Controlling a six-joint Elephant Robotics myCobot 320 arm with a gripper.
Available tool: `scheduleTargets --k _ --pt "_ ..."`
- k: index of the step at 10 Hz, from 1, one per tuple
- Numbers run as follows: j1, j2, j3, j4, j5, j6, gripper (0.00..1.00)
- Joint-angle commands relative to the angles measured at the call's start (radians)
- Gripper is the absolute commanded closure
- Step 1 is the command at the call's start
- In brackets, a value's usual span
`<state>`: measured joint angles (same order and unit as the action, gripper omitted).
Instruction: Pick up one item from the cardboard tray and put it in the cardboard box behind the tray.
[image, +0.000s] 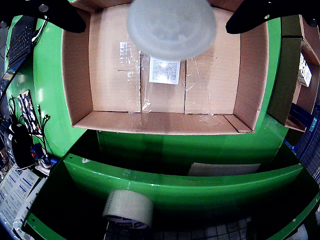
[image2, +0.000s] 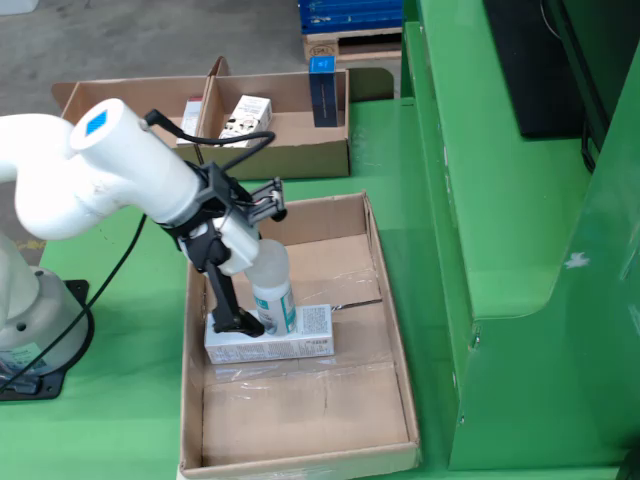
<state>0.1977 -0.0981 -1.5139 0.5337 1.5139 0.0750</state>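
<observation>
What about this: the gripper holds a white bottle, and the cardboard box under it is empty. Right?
Not empty: the view from the side shows a white carton lying in the cardboard box. The gripper does hold the white bottle.

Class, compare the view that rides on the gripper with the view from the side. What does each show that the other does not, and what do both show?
Only the view that rides on the gripper shows the tape roll low in the frame. Only the view from the side shows the white arm. Both show the bottle, the box with its taped floor and, beyond the box, the tray.
</observation>
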Motion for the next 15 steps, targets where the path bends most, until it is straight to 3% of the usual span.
scheduleTargets --k 1,2,15 --pt "0.005 -0.118 0.175 -0.008 -0.001 -0.006 0.00" --pt "0.008 -0.194 0.274 -0.032 0.004 -0.012 0.00" --pt "0.008 -0.194 0.274 -0.032 0.004 -0.012 0.00"
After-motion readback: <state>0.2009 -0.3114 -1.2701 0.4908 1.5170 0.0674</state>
